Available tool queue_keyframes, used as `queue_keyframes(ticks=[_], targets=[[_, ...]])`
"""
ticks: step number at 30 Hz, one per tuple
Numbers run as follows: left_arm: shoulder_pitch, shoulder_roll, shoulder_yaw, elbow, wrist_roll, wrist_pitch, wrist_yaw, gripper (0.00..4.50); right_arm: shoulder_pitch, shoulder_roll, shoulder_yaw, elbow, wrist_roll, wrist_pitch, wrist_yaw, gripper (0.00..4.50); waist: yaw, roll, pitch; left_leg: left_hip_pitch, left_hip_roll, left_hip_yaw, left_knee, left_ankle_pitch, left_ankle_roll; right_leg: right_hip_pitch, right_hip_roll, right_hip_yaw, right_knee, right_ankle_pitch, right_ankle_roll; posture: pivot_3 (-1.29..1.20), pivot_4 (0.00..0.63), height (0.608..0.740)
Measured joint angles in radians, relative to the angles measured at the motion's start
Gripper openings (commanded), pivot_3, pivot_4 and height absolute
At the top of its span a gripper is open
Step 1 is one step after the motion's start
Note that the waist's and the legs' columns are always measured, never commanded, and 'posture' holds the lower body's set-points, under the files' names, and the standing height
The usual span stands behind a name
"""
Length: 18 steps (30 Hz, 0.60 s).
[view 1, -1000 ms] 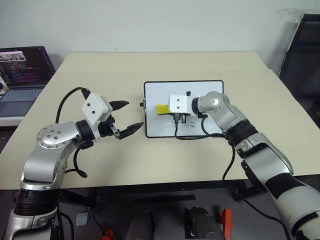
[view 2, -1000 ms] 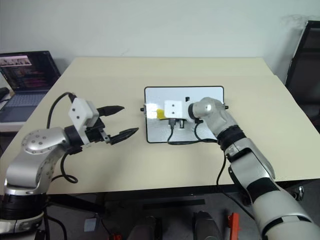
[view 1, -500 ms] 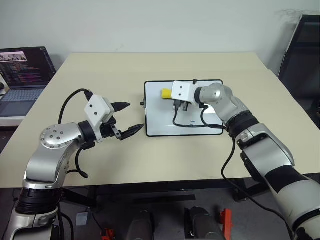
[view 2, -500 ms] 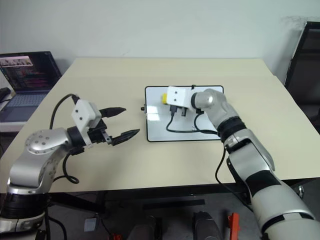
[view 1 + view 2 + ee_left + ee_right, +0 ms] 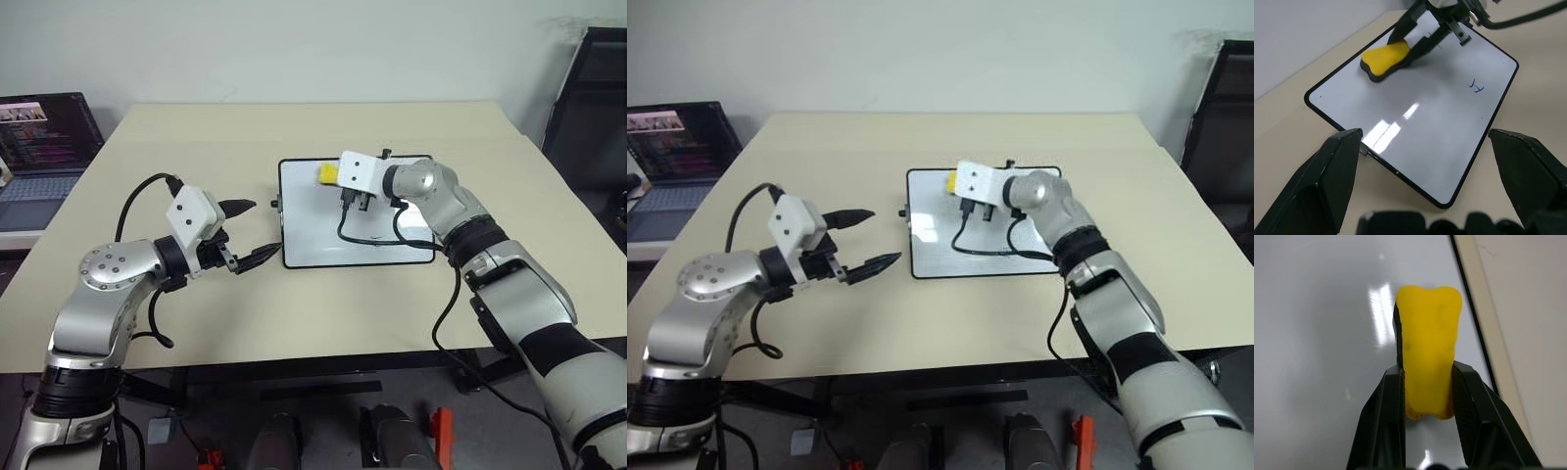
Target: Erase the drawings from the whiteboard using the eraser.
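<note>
Right gripper (image 5: 1427, 396) clamps the yellow eraser (image 5: 327, 173) at the whiteboard's (image 5: 313, 245) 11 o'clock corner; left gripper (image 5: 250, 233) hangs spread wide off the board's 9 o'clock edge. Step in hand appears to be wiping. Blue drawings (image 5: 1477, 86) remain toward the 5 o'clock area, so the next stroke likely calls for carrying the eraser, black side down, there.

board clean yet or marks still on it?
Not clean. The left wrist view shows a small blue mark on the whiteboard, away from the eraser.
</note>
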Motion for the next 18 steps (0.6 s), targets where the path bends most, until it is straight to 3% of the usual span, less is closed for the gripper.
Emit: queue_keyframes(ticks=[11,14,18], targets=[[-0.016,0.000,-0.014,0.001,0.008,-0.001,-0.008,4.50,0.164,-0.012,0.055,-0.254,-0.013,0.062,0.152,0.97,0.000,0.000,0.000,0.000,0.001,0.000,0.000,0.000,0.000,0.000,0.001,0.000,0.000,0.000,-0.001,0.00,0.150,0.740],[-0.016,0.000,-0.014,-0.002,0.008,0.000,-0.007,4.50,0.199,-0.041,0.001,-0.336,0.061,0.145,0.219,0.97,0.005,0.000,0.001,-0.002,0.001,0.000,0.000,0.000,0.000,-0.002,0.001,-0.001,-0.001,0.000,-0.001,0.00,0.150,0.740],[-0.014,0.003,-0.009,-0.004,0.008,0.003,-0.005,4.50,0.215,-0.167,-0.137,-0.566,0.213,0.280,0.344,0.97,0.016,0.001,0.002,-0.010,0.001,-0.002,0.000,-0.001,-0.001,-0.008,0.001,-0.003,-0.003,0.003,0.004,0.00,0.150,0.740]])
